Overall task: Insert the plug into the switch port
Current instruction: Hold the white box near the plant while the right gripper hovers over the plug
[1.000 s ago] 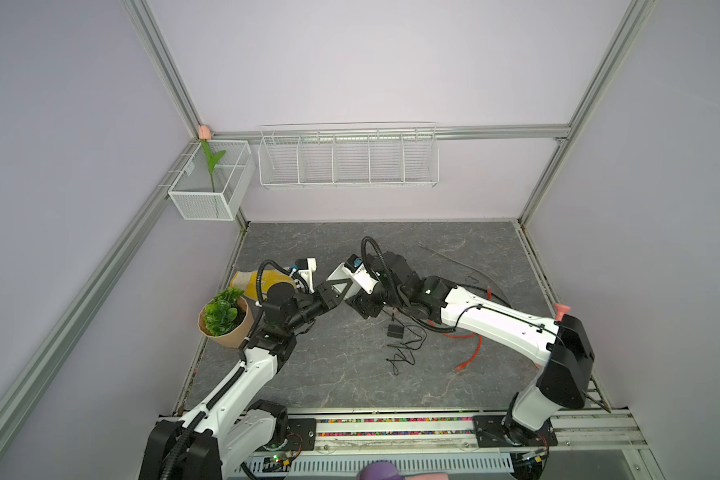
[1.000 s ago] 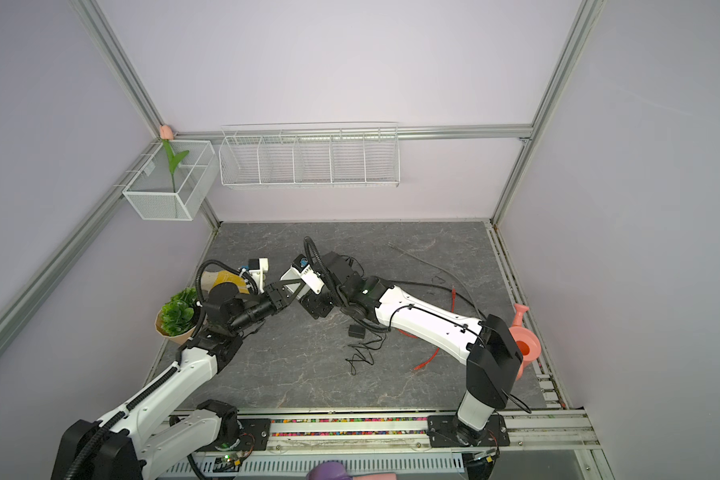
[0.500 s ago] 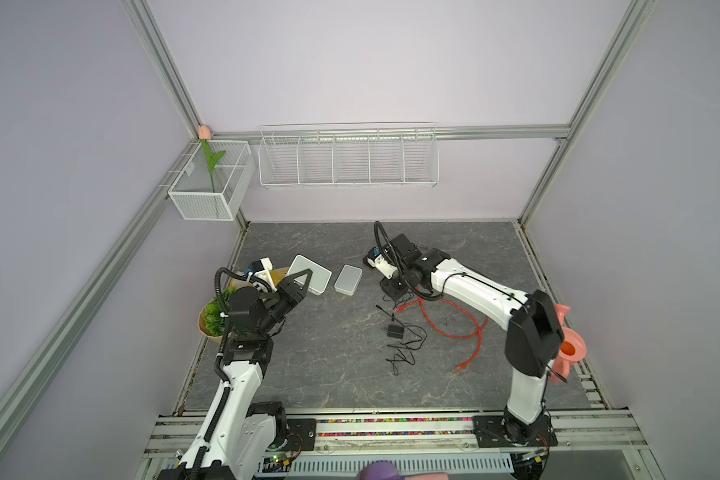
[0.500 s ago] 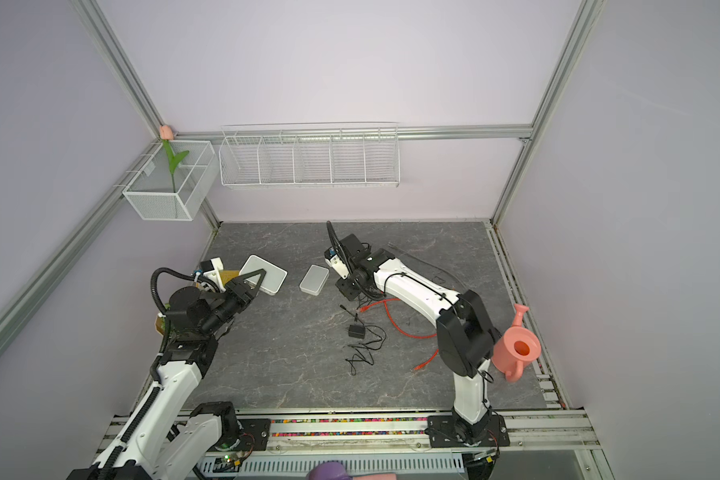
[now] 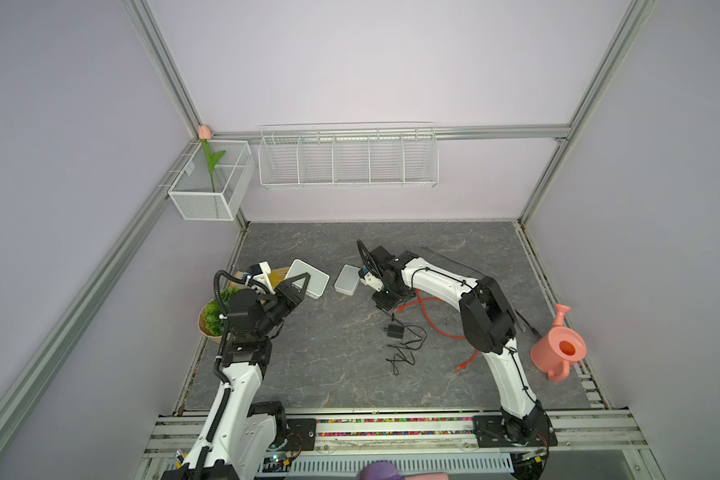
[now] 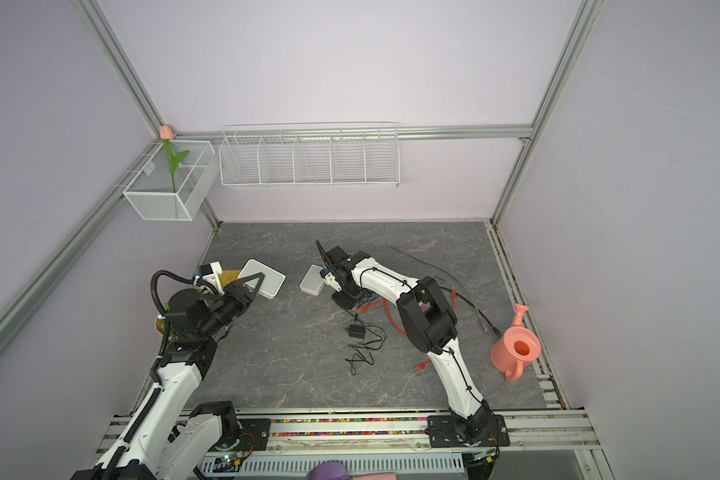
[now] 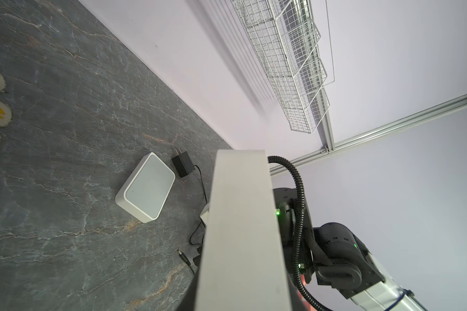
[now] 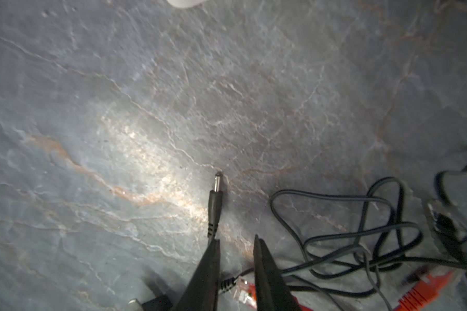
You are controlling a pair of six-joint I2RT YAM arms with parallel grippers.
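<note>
The barrel plug (image 8: 215, 202) is lying flat on the desk (image 8: 146, 107). It looks light and rigid, with a slick metal tip on a floppy cord, so grab the black sleeve, not the wire. The right end effector (image 8: 236, 239) is just behind it, fingers narrowed but apart, pinching nothing I can see. The left end effector (image 5: 304, 286) is clamped on the white switch (image 5: 316, 279).

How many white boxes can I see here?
2. The larger box is gripped by the left gripper. The smaller box lies on the table just right of it. None seem hidden.
</note>
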